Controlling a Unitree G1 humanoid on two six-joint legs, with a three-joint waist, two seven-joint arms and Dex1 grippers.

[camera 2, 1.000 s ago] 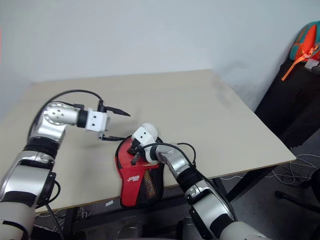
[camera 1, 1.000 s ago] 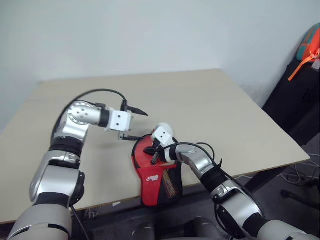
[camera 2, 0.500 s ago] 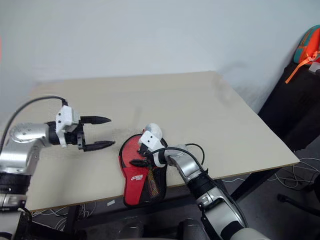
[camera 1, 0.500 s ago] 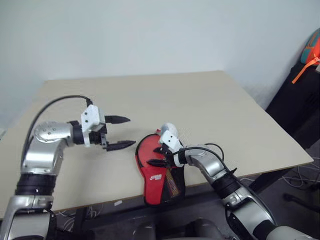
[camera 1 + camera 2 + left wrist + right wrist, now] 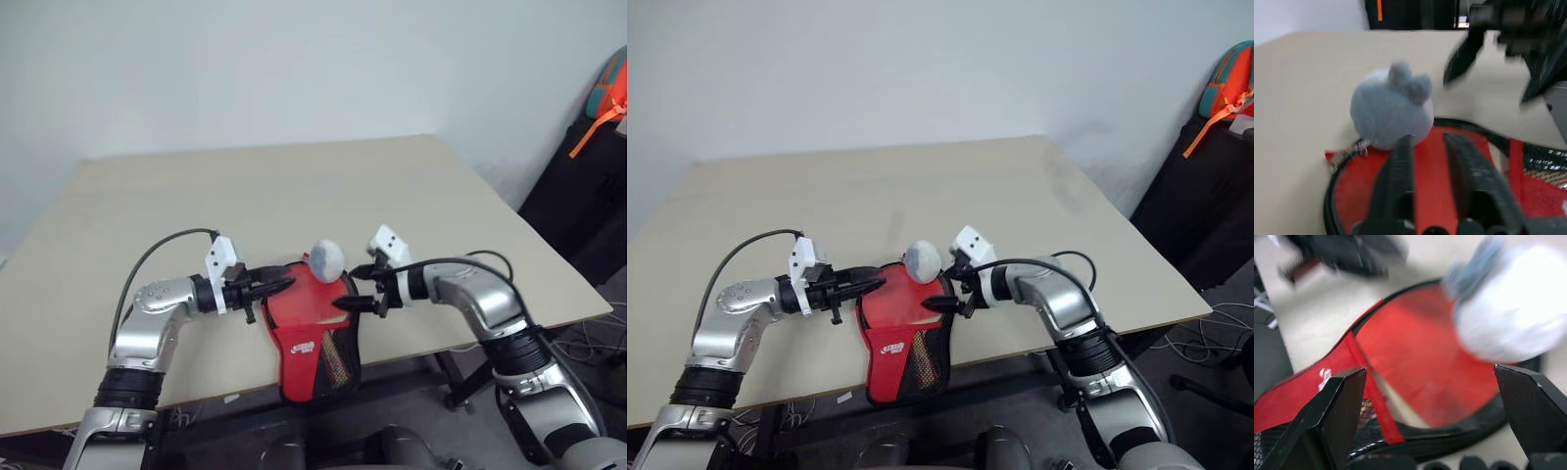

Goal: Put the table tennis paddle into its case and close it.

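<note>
Your case point(image 5: 312, 328) lies at the table's point(image 5: 411, 186) near edge, its mesh end overhanging; open tabletop stretches beyond. Your left gripper point(image 5: 269, 285) is closing at the case's left rim, empty; your right gripper point(image 5: 353, 289) gapes beside the grey lump point(image 5: 326, 260). You can't clearly distinguish the paddle inside

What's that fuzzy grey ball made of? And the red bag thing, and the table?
The grey ball looks soft and fuzzy, like plush or felt, with little nubs on top. The case seems to be red fabric with black piping, a black mesh panel and a clear, shiny side, probably plastic. The table is smooth, matte and beige, maybe laminate or painted wood; I can't tell which.
</note>
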